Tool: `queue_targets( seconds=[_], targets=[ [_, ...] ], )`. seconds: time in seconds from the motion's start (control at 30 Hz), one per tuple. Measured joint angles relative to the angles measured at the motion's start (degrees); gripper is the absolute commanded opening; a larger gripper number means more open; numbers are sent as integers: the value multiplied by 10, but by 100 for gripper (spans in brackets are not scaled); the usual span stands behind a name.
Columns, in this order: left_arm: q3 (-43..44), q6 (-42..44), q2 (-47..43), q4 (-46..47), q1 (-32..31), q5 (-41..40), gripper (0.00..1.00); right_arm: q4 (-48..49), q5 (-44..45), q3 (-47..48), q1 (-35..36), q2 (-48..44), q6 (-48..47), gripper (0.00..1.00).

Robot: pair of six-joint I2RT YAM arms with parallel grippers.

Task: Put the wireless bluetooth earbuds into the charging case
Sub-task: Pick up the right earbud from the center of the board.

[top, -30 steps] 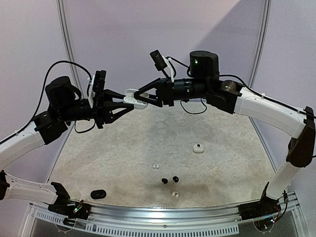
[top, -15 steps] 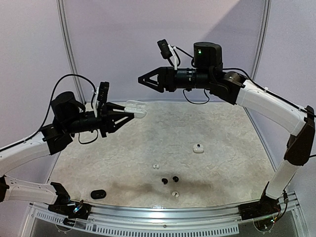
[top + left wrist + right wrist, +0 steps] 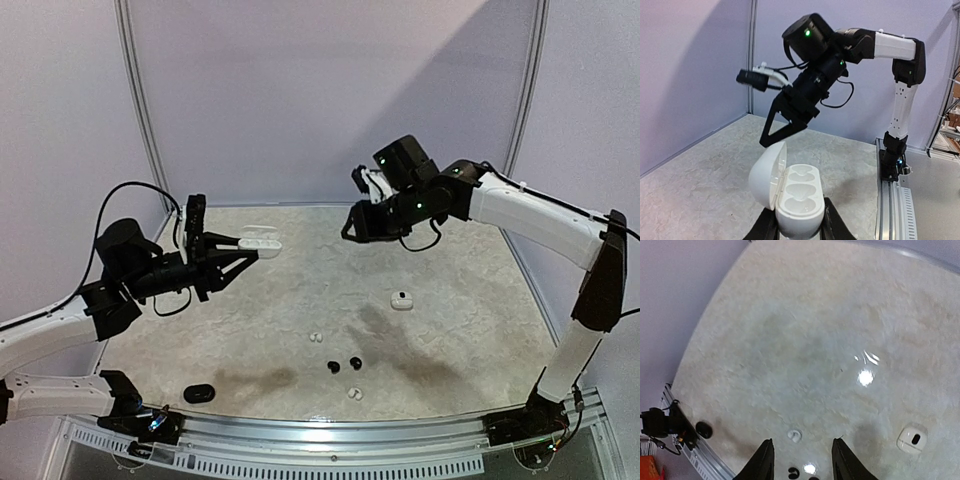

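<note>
— Earbuds [image 3: 333,367]: where do they lie from you?

— All on the surface [image 3: 450,340], none in the charging case [image 3: 260,240]. Two black ones sit side by side toward the near edge. One white bud [image 3: 316,337] lies just beyond them and a second white bud [image 3: 352,394] nearer my bases. They are below my right gripper [image 3: 347,232] and back toward me. Seen from that wrist, the farther white bud sits just ahead of the gap between the fingers.

— Which arm goes?

— The right, I judge. Its gripper is parted and empty, and it hangs nearer the buds. My left gripper [image 3: 238,246] is clenched on the charging case, holding it in the air off to the left. The lid is swung up, the wells face upward, and the long axis runs straight out from the fingers.

— What can't you make out?

— Each bud's long axis: they are too small for me to tell stem from body. From the right wrist the black pair is cut off at the bottom edge, beside a spot of glare. A closed white case [image 3: 402,300] and a small black case [image 3: 200,392] also lie on the surface. I cannot tell which buds belong to the case I hold.
</note>
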Motion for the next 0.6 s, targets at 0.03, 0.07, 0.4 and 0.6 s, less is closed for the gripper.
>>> queue_targets(
  seconds=[0.03, 0.07, 0.4, 0.6],
  targets=[
    [-8, 0, -7, 1, 0, -1, 0, -14, 2, -13, 1, 5, 9, 39],
    [-18, 0, -16, 4, 0, -2, 0, -22, 3, -26, 2, 10, 16, 39],
    [-103, -19, -98, 12, 0, -13, 0, -68, 19, -70, 74, 83, 43, 37],
    [-110, -26, -120, 15, 0, -19, 0, -110, 19, -70, 108, 116, 39, 31]
  ],
)
